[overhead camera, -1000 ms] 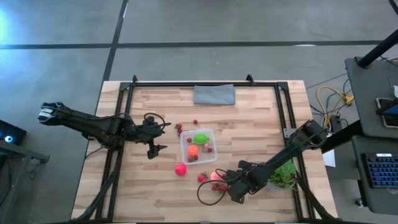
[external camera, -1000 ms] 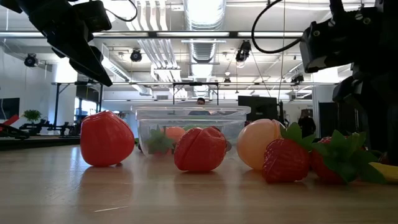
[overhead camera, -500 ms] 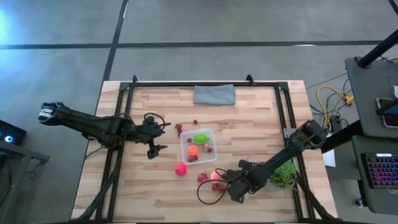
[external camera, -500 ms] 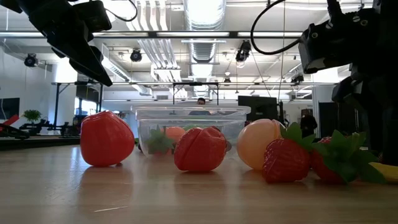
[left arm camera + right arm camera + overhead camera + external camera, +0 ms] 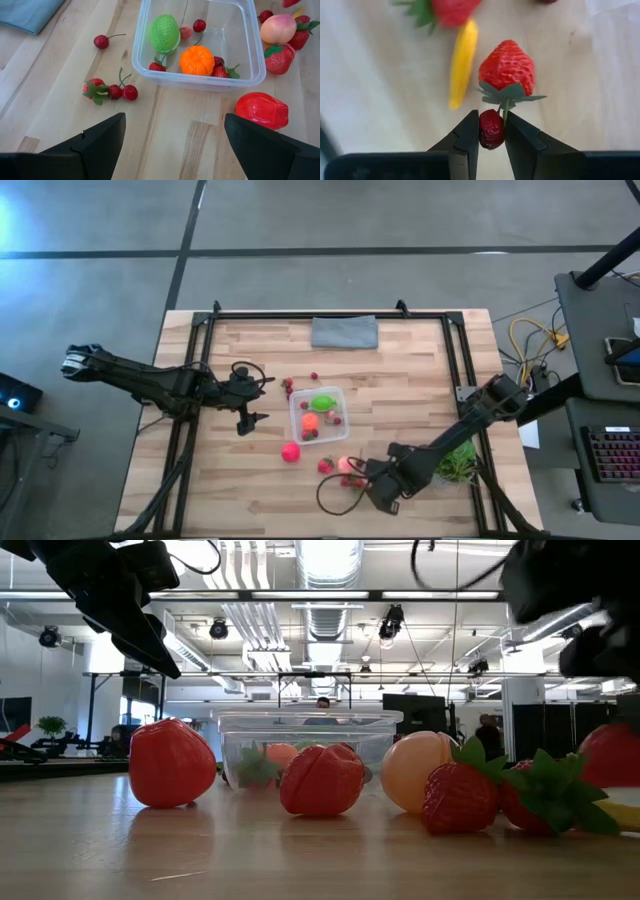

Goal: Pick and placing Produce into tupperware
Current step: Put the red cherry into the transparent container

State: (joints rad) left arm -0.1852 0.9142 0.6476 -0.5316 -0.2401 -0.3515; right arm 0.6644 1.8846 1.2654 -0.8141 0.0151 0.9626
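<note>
The clear tupperware (image 5: 318, 415) (image 5: 248, 50) sits mid-table holding a green ball (image 5: 164, 32), an orange ball (image 5: 196, 60) and small berries. Outside it, resting on the wood, are a bright pink-red piece (image 5: 290, 451) (image 5: 262, 110), a peach ball (image 5: 347, 464) (image 5: 278, 28), strawberries (image 5: 326, 466) and cherries (image 5: 117, 91). My left gripper (image 5: 247, 406) (image 5: 172, 137) hovers open to the left of the box. My right gripper (image 5: 375, 492) (image 5: 491, 131) is near the table's near edge, shut on a dark-red berry joined to a strawberry (image 5: 506, 67) (image 5: 610, 755). My right gripper pinches the small dark-red berry (image 5: 491, 129) between its two fingertips, pointing almost straight down, its arm coming from the table's right side. A green stem joins the berry to the strawberry, which sits just beyond the fingertips. In the low view the strawberry appears lifted clear of the wood.
A grey folded cloth (image 5: 344, 332) lies at the far edge and a leafy potted plant (image 5: 458, 463) stands by the right arm. A yellow piece (image 5: 462, 62) and another strawberry (image 5: 450, 10) lie below my right gripper. Black frame rails (image 5: 200, 340) border the table.
My right gripper has moved a little toward the near edge and risen, closing further. The strawberry it carries now shows lifted at the low view's right, where the arm stood before. Everything else has stayed where it was.
</note>
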